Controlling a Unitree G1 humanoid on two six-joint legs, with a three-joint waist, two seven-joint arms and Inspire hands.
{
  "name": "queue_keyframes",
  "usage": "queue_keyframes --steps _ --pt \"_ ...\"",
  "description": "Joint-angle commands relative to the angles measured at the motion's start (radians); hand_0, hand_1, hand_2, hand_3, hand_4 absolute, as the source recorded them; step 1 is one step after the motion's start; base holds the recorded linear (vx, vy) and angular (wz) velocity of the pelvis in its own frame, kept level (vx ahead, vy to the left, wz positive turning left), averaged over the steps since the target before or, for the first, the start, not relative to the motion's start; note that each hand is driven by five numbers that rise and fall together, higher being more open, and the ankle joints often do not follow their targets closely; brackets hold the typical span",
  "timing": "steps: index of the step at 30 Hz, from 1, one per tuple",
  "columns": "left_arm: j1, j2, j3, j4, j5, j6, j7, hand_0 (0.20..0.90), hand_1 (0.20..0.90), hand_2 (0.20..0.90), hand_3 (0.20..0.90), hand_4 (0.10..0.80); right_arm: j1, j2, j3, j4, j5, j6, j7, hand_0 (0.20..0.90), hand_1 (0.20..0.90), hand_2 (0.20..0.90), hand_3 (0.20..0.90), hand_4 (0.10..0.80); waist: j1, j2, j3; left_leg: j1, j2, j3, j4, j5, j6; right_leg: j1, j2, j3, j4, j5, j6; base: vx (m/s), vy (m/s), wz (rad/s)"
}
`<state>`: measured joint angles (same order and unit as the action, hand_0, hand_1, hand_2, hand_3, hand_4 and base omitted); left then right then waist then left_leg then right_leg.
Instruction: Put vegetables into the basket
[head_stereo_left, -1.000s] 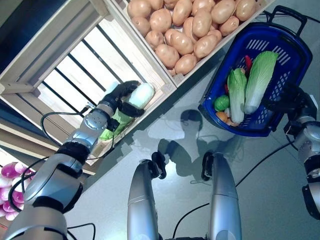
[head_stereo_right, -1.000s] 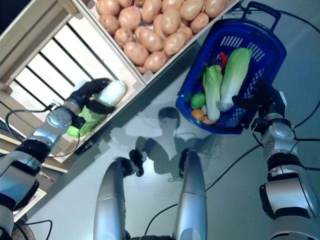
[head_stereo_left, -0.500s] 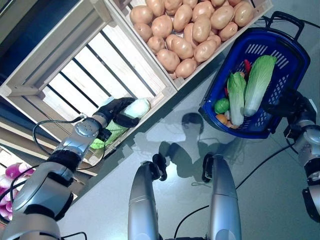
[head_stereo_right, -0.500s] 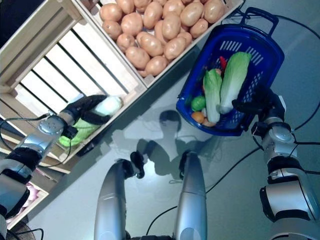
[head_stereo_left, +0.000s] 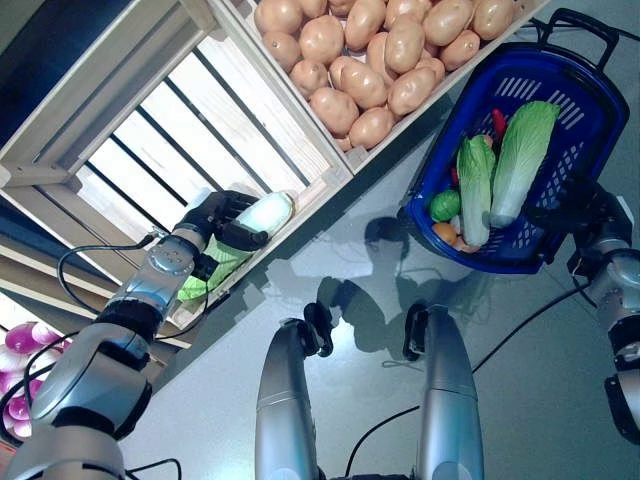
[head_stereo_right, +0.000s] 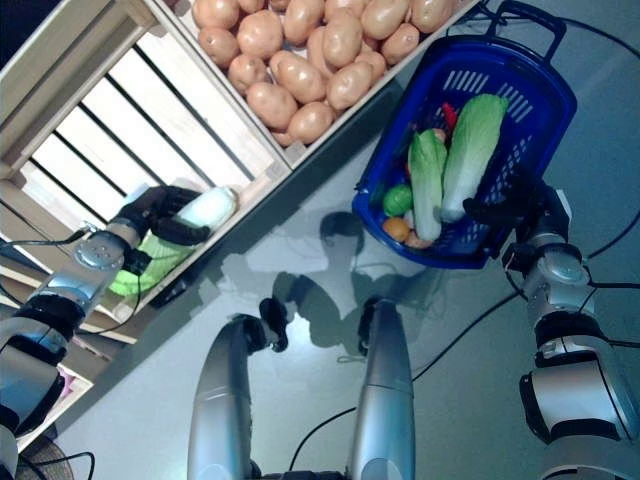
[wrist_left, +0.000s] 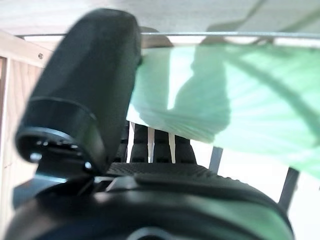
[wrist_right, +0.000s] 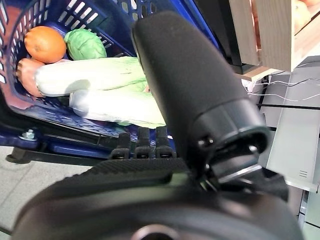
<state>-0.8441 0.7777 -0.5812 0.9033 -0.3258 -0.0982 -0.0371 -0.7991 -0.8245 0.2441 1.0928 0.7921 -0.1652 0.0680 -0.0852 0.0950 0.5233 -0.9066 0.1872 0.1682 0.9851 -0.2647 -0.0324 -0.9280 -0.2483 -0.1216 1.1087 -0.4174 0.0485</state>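
Note:
My left hand (head_stereo_left: 214, 214) is closing around a napa cabbage (head_stereo_left: 248, 228) with a white stem and green leaves, lying at the front edge of the slatted wooden crate (head_stereo_left: 150, 120). In the left wrist view the pale green cabbage (wrist_left: 225, 100) lies across the curled fingers (wrist_left: 150, 145) under the thumb. My right hand (head_stereo_left: 580, 205) is open at the rim of the blue basket (head_stereo_left: 575, 130), which holds two napa cabbages (head_stereo_left: 505, 165), a small green cabbage (head_stereo_left: 444, 206), an orange (wrist_right: 45, 44) and something red.
A wooden crate full of potatoes (head_stereo_left: 370, 50) stands beside the slatted crate, its corner close to the basket. Purple vegetables (head_stereo_left: 25, 345) lie at the far left edge. Grey floor spreads between crates and basket.
My left hand has drawn the napa cabbage down and leftward along the crate's front edge. The basket and right hand have kept their place; the camera shifted slightly.

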Motion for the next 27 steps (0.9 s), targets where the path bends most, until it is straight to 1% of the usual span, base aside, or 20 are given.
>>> queue_keyframes --steps 1,4,8,12,14,16,17,19,20,21,22,23,24,25,27 --pt "-0.017 0.022 0.024 0.06 0.026 -0.012 0.046 0.3 0.3 0.3 0.3 0.4 -0.052 -0.062 -0.063 -0.014 0.03 -0.123 0.03 0.9 0.9 0.9 0.9 0.8 0.0 -0.042 -0.003 0.078 -0.016 0.017 0.016 -0.155 0.013 0.061 0.006 -0.016 -0.158 0.129 0.019 0.0 0.0 0.0" --pt "-0.017 0.026 0.033 0.064 0.029 -0.031 0.055 0.3 0.3 0.3 0.3 0.4 -0.041 -0.053 -0.066 -0.012 0.034 -0.122 0.041 0.9 0.9 0.9 0.9 0.8 0.0 -0.044 -0.003 0.101 -0.015 0.02 -0.002 -0.149 0.011 0.083 0.007 -0.02 -0.169 0.13 0.019 0.0 0.0 0.0" --pt "-0.004 0.03 0.043 0.05 0.034 -0.064 0.063 0.3 0.3 0.3 0.3 0.4 -0.019 -0.043 -0.068 -0.023 0.039 -0.143 0.071 0.9 0.9 0.9 0.9 0.8 0.002 -0.046 -0.003 0.159 -0.014 0.027 -0.041 -0.136 0.009 0.136 0.005 -0.027 -0.195 0.133 0.019 0.0 0.0 0.0" --pt "0.021 0.038 0.071 0.014 -0.017 -0.087 0.05 0.3 0.3 0.3 0.3 0.4 0.016 -0.026 -0.072 -0.069 0.026 -0.165 0.101 0.9 0.9 0.9 0.9 0.8 0.003 -0.05 -0.004 0.238 -0.015 0.032 -0.091 -0.12 0.009 0.21 0.003 -0.032 -0.23 0.137 0.018 0.006 0.003 -0.01" --pt "0.053 0.042 0.101 -0.019 -0.063 -0.1 0.035 0.3 0.3 0.3 0.3 0.4 0.051 -0.013 -0.079 -0.117 0.03 -0.176 0.12 0.9 0.9 0.9 0.9 0.8 0.006 -0.054 -0.02 0.284 -0.017 0.033 -0.125 -0.11 0.01 0.252 0.003 -0.034 -0.258 0.14 0.016 0.053 0.007 -0.01" --pt "0.111 0.036 0.151 -0.066 -0.124 -0.14 0.032 0.3 0.3 0.3 0.3 0.4 0.112 0.012 -0.092 -0.198 0.02 -0.188 0.12 0.9 0.9 0.9 0.9 0.8 0.009 -0.06 -0.051 0.336 -0.019 0.037 -0.176 -0.094 0.013 0.302 0.005 -0.04 -0.3 0.148 0.012 0.102 -0.003 0.01" --pt "0.158 0.025 0.189 -0.104 -0.136 -0.152 0.026 0.3 0.3 0.3 0.3 0.4 0.166 0.038 -0.104 -0.256 0.004 -0.196 0.108 0.9 0.9 0.9 0.9 0.8 0.011 -0.066 -0.072 0.374 -0.02 0.039 -0.214 -0.079 0.014 0.342 0.009 -0.044 -0.336 0.156 0.01 0.12 -0.018 0.05" --pt "0.234 0.012 0.241 -0.178 -0.158 -0.173 0.028 0.3 0.3 0.3 0.3 0.4 0.251 0.08 -0.123 -0.348 -0.019 -0.205 0.1 0.9 0.9 0.9 0.9 0.8 0.018 -0.079 -0.105 0.436 -0.031 0.038 -0.282 -0.055 0.017 0.409 0.014 -0.055 -0.407 0.173 0.01 0.128 -0.033 0.05" --pt "0.243 0.011 0.245 -0.186 -0.159 -0.172 0.029 0.3 0.3 0.3 0.3 0.4 0.26 0.084 -0.124 -0.358 -0.024 -0.204 0.096 0.9 0.9 0.9 0.9 0.8 0.018 -0.08 -0.106 0.445 -0.033 0.038 -0.29 -0.051 0.017 0.417 0.014 -0.057 -0.415 0.176 0.01 0.06 -0.022 0.04" --pt "0.256 0.009 0.254 -0.198 -0.17 -0.2 0.032 0.3 0.3 0.3 0.3 0.4 0.273 0.092 -0.128 -0.37 -0.04 -0.207 0.097 0.9 0.9 0.9 0.9 0.8 0.019 -0.083 -0.111 0.454 -0.035 0.037 -0.3 -0.047 0.017 0.427 0.015 -0.058 -0.425 0.18 0.01 0.121 -0.039 0.02" --pt "0.329 -0.004 0.299 -0.278 -0.108 -0.212 0.052 0.3 0.3 0.3 0.3 0.4 0.359 0.137 -0.134 -0.475 -0.093 -0.174 0.063 0.9 0.9 0.9 0.9 0.8 0.026 -0.099 -0.147 0.529 -0.049 0.044 -0.386 -0.016 0.014 0.512 0.027 -0.078 -0.525 0.201 0.012 0.162 -0.047 0.0" --pt "0.355 -0.008 0.312 -0.308 -0.096 -0.207 0.057 0.3 0.3 0.3 0.3 0.4 0.387 0.152 -0.14 -0.508 -0.106 -0.159 0.064 0.9 0.9 0.9 0.9 0.8 0.027 -0.105 -0.159 0.557 -0.054 0.048 -0.415 -0.005 0.013 0.543 0.033 -0.084 -0.557 0.207 0.013 0.254 -0.061 -0.04" --pt "0.396 -0.015 0.34 -0.356 -0.085 -0.198 0.057 0.3 0.3 0.3 0.3 0.4 0.433 0.174 -0.153 -0.557 -0.124 -0.138 0.077 0.9 0.9 0.9 0.9 0.8 0.029 -0.113 -0.179 0.603 -0.064 0.056 -0.465 0.012 0.009 0.596 0.045 -0.093 -0.615 0.216 0.015 0.165 -0.03 -0.08" --pt "0.417 -0.02 0.358 -0.379 -0.082 -0.198 0.054 0.3 0.3 0.3 0.3 0.4 0.459 0.183 -0.163 -0.58 -0.132 -0.127 0.093 0.9 0.9 0.9 0.9 0.8 0.03 -0.116 -0.19 0.632 -0.07 0.06 -0.496 0.024 0.006 0.631 0.053 -0.099 -0.654 0.224 0.016 0.176 -0.023 -0.08" --pt "0.475 -0.044 0.406 -0.431 -0.071 -0.21 0.052 0.3 0.3 0.3 0.3 0.4 0.526 0.201 -0.179 -0.641 -0.146 -0.094 0.148 0.9 0.9 0.9 0.9 0.8 0.032 -0.12 -0.224 0.704 -0.081 0.068 -0.579 0.057 -0.002 0.725 0.076 -0.116 -0.763 0.246 0.015 0.139 0.008 -0.06"
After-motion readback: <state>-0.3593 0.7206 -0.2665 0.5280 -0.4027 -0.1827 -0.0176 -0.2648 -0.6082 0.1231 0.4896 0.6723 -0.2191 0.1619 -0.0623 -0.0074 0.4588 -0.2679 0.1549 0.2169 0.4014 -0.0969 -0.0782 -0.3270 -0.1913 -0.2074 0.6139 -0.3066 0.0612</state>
